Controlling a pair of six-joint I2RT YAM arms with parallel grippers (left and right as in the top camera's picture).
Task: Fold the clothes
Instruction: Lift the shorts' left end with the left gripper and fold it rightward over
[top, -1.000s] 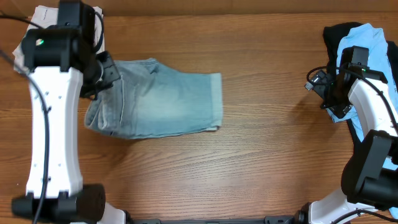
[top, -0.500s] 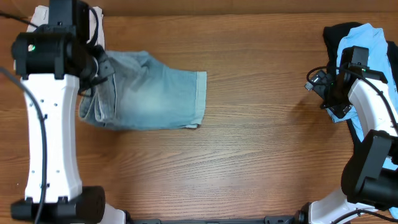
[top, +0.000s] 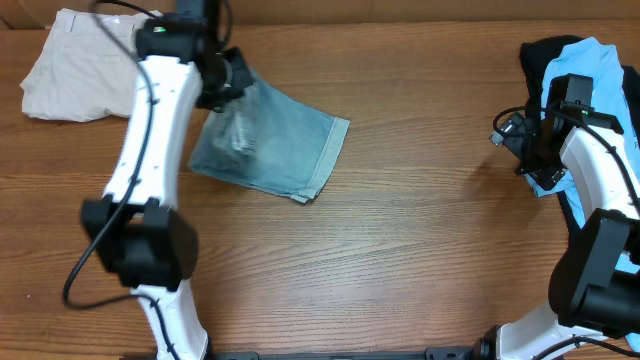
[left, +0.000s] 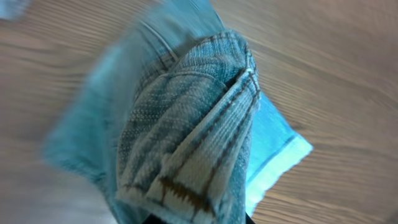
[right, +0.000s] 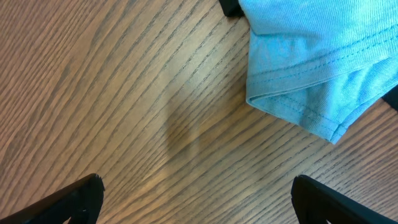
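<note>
We're clamping the left fingers (top: 236, 78) on the bunched waistband of the denim shorts (top: 285, 145), upper-left of centre, hem trailing on the counter (top: 420, 230), likely for dragging it flat. The right fingers (right: 74, 196) are hanging released by the sky-blue shirt (top: 600, 65), far right. The beige shorts (top: 75, 65) are crowding upper left; centre is offering room.

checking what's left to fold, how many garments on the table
4: denim shorts left of centre, beige shorts top left, sky-blue shirt at the right edge, black garment under it. More may be hidden there.
</note>
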